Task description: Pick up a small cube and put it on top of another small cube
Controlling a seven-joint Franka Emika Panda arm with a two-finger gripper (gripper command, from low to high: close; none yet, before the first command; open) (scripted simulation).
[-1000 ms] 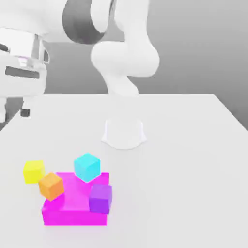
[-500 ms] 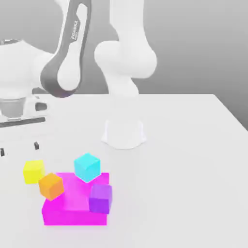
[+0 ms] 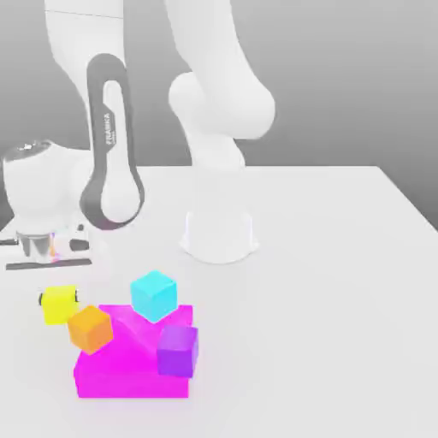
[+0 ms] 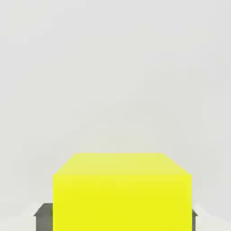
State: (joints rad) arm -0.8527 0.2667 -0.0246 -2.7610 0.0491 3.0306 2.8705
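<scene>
— What's the setting?
— A plain white worktop (image 3: pixel 342 257) against a grey backdrop.
— And the yellow cube (image 3: pixel 60 304)?
— Small, bright, plain-faced. It sits on the worktop beside an orange cube (image 3: pixel 90 328), with the hand (image 3: pixel 58 298) clamped on its sides.
</scene>
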